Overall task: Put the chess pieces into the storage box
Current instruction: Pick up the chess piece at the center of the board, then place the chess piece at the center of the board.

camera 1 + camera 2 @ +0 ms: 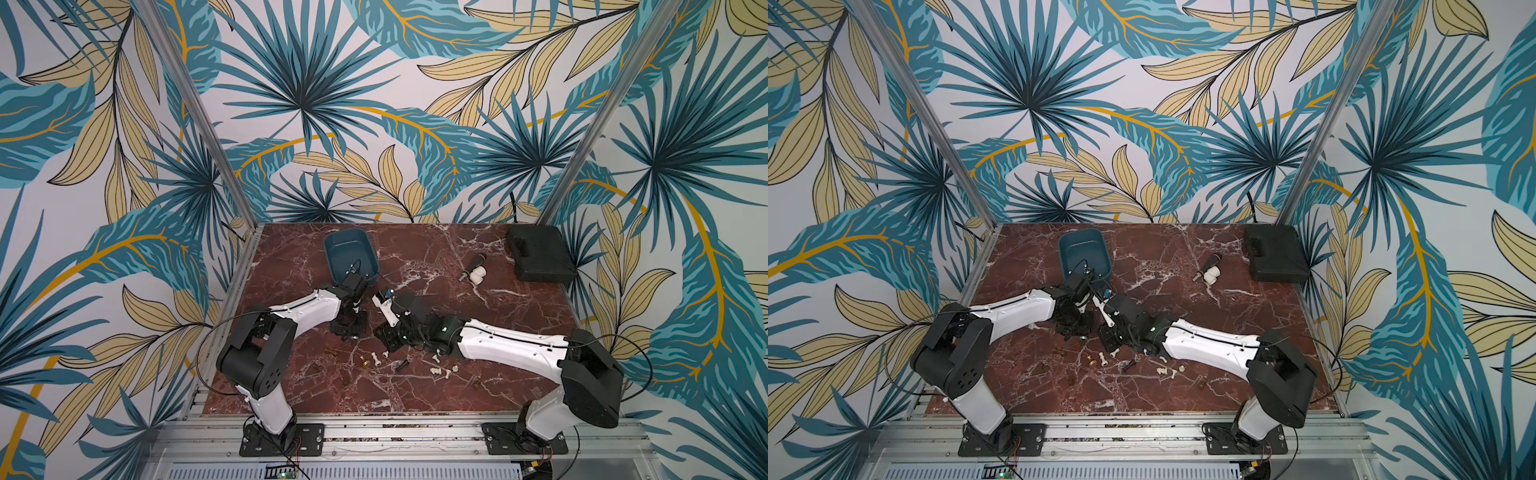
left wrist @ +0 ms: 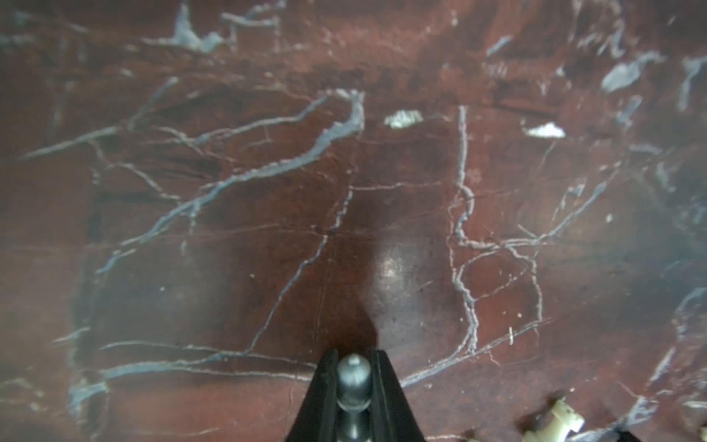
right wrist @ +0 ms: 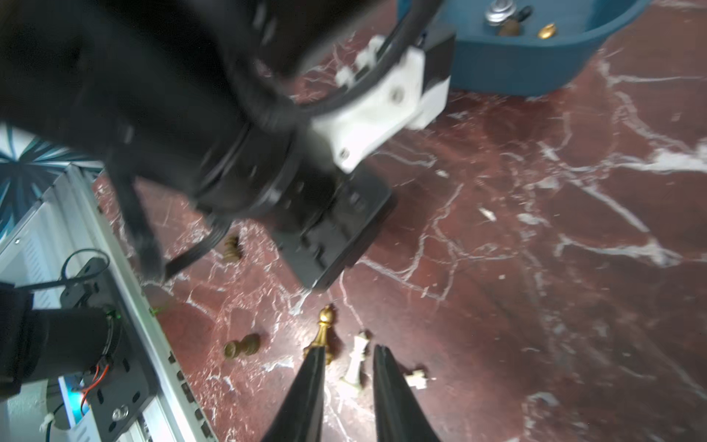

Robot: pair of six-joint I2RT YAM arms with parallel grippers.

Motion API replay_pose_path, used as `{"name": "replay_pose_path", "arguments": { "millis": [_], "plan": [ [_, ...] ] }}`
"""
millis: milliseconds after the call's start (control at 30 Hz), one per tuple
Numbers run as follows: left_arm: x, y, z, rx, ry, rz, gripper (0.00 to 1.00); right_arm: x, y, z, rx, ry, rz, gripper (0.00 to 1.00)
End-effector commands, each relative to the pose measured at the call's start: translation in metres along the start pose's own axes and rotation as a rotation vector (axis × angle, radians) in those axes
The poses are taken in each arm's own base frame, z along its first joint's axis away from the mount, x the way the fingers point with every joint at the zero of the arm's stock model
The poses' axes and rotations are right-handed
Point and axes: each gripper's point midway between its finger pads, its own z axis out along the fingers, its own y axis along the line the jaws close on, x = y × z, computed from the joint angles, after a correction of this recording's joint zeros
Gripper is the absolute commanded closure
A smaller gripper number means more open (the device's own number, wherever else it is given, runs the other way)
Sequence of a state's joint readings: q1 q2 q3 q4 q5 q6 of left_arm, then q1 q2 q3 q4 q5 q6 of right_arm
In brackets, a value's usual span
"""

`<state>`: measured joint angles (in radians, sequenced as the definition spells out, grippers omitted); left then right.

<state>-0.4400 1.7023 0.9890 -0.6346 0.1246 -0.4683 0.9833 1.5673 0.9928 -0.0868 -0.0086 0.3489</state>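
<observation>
Nearest, well short of the storage box [image 1: 337, 249], loose chess pieces [image 1: 440, 369] lie scattered on the surface [image 1: 436, 291]. Closer to the box, the right gripper [image 3: 348, 350] has its jaws apart astride a white piece [image 3: 357, 361], with a gold piece [image 3: 325, 329] just beside it. The left gripper [image 2: 354, 356], slightly nearer the box, is clamped on a round-headed dark grey piece [image 2: 352, 379]. The pieces look light, hard, smooth and likely to roll, so the narrow waist seems the surest hold. A few lie inside the box.

Top views are evenly lit and sharp; wrist views are soft, with a glare spot on the table [image 2: 390, 268] and a motion-blurred arm [image 3: 153, 95] upper left.
</observation>
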Motion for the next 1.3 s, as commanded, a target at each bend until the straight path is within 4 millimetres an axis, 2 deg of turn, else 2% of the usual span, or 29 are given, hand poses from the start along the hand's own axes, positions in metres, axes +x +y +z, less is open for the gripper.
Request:
{"name": "replay_pose_path", "arguments": {
  "millis": [0, 133, 333, 533, 800, 1100, 1267],
  "plan": [
    [0.001, 0.009, 0.004, 0.044, -0.021, -0.095, 1.0, -0.008, 0.01, 0.001, -0.02, -0.098, -0.006, 0.73],
    [0.004, 0.015, 0.002, 0.041, -0.037, -0.128, 1.0, 0.006, 0.022, 0.015, -0.053, -0.071, -0.045, 0.73],
    [0.008, 0.019, 0.006, 0.076, -0.052, -0.228, 1.0, 0.011, 0.035, 0.039, -0.07, -0.062, -0.105, 0.73],
    [0.018, 0.024, 0.008, 0.101, -0.072, -0.334, 1.0, 0.015, 0.031, 0.062, -0.051, -0.08, -0.093, 0.69],
    [0.024, 0.029, 0.008, 0.152, -0.088, -0.472, 1.0, 0.017, 0.027, 0.083, -0.045, -0.12, -0.073, 0.64],
    [0.022, 0.028, 0.011, 0.156, -0.07, -0.474, 1.0, 0.02, 0.019, 0.103, 0.001, -0.112, -0.066, 0.63],
    [0.023, 0.03, 0.01, 0.146, -0.07, -0.47, 1.0, 0.018, 0.021, 0.111, -0.001, -0.108, -0.071, 0.63]
  ]
}}
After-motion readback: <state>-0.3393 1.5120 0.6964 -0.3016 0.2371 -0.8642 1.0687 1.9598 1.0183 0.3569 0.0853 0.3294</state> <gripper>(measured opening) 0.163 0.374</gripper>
